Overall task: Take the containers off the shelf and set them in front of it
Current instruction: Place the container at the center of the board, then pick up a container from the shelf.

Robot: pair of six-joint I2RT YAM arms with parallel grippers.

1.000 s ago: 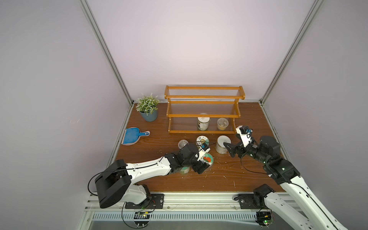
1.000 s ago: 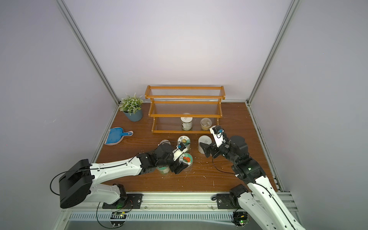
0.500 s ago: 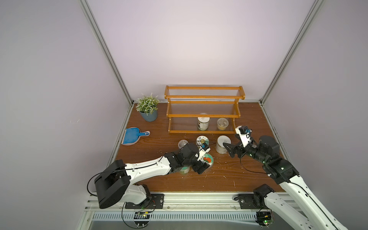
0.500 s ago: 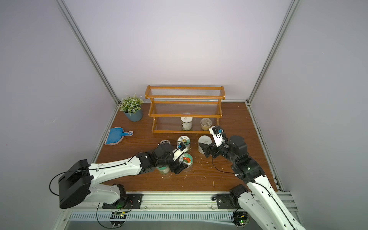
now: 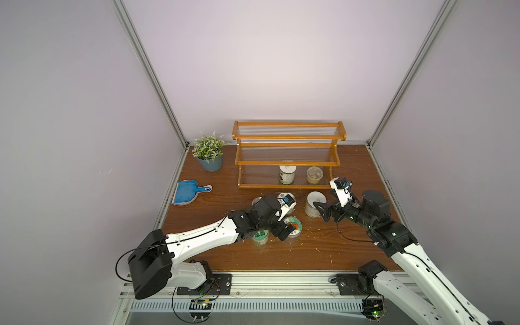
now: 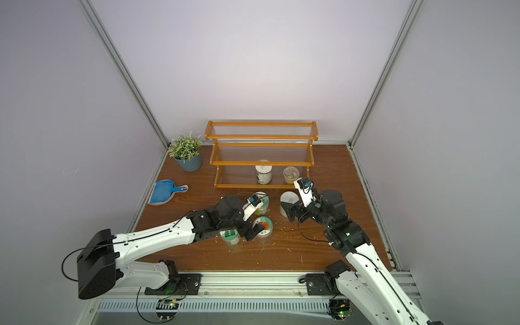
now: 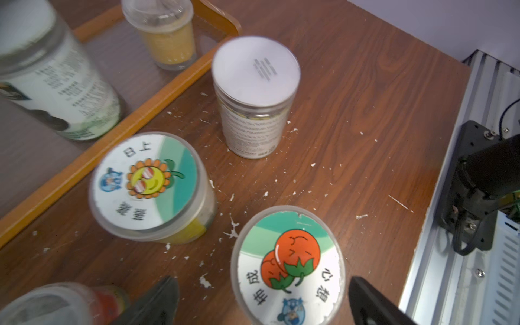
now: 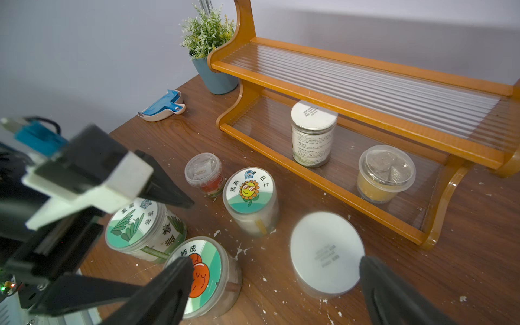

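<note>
Step in hand: I read this as the set-down end of a carry. The orange-fruit tub [image 7: 287, 267] stands upright on the table [image 5: 281, 259], on the near side of the shelf [image 5: 284, 186].
Left gripper [image 7: 263, 281]: jaws apart, one finger on each side of that tub's lid, clamping nothing.
Right gripper [image 8: 274, 260]: jaws wide apart and empty. In the wrist view the white-lid jar [image 8: 326, 254] sits on the table just ahead, between the fingers.
Down already: five, by my count. These are the orange-fruit tub, the green-leaf tub [image 8: 140, 225] just to its left, the sunflower tub [image 8: 249, 194] farther back, the small clear-lid tub [image 8: 203, 173] and the white-lid jar on the right.
Still on the shelf: two, the tall white-lid jar [image 8: 312, 132] and the clear-lid cup [image 8: 385, 174]. They stand side by side on the bottom tier, towards its right end.
Next move: I'd lift the left gripper straight up, because the green-leaf tub is close enough to clip. Then one arm goes in low under the middle tier's rail for those two, and the right arm looks better placed.
Contents, cup: a tan-yellow fill with paler lumps under the lid.
Contents, small tub: something red low down.
Contents, sunflower tub: a yellow patch shows near the base.
Contents, both white-lid jars: the printed labels hide most of it, so I can't tell.
Contents, green-leaf and orange-fruit tubs: can't make them out.
</note>
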